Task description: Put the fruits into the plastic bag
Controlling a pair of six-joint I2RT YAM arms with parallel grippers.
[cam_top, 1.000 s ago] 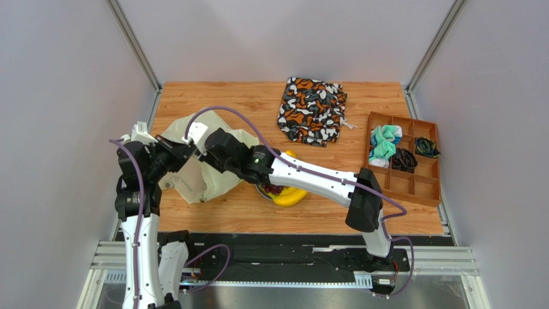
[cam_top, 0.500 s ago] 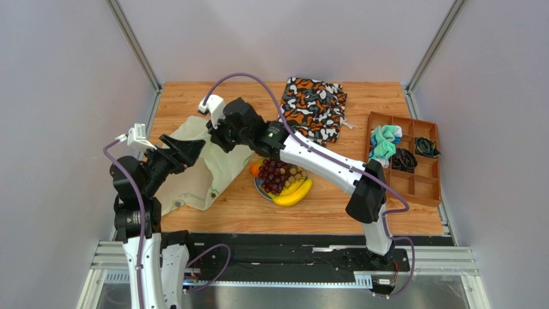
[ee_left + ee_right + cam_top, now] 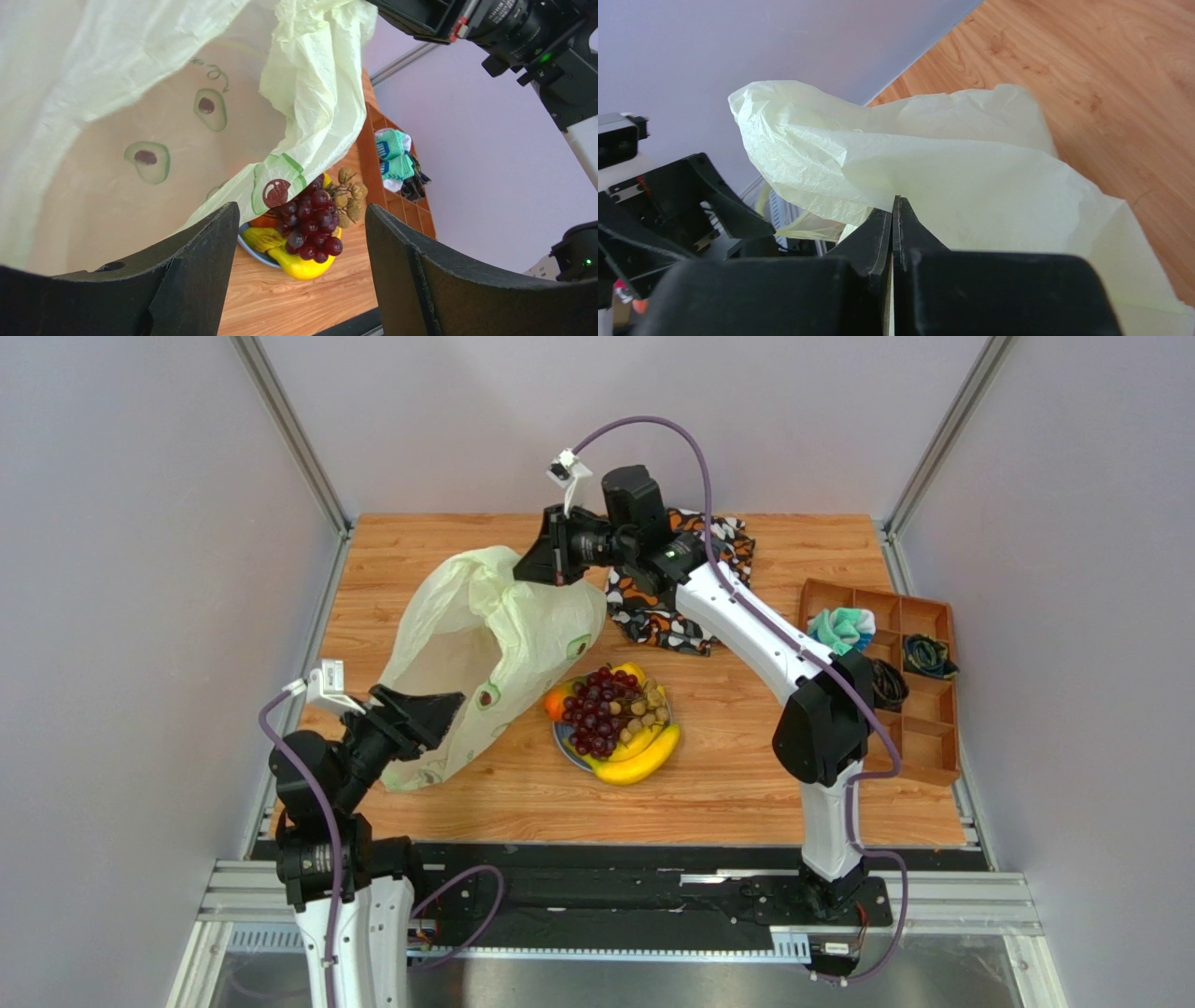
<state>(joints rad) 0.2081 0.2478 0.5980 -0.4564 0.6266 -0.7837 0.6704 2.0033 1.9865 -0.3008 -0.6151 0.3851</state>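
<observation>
Right end effector (image 3: 558, 560): pinching top of plastic bag (image 3: 484, 637)
Left end effector (image 3: 428, 711): spread wide, holding nothing
Fruits (image 3: 612, 717): beside bag, straight ahead of left end effector

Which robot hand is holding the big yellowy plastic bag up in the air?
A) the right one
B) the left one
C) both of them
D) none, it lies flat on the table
A: the right gripper is pinched shut on the top of the plastic bag, while the left gripper stands open, gripping nothing.
</observation>
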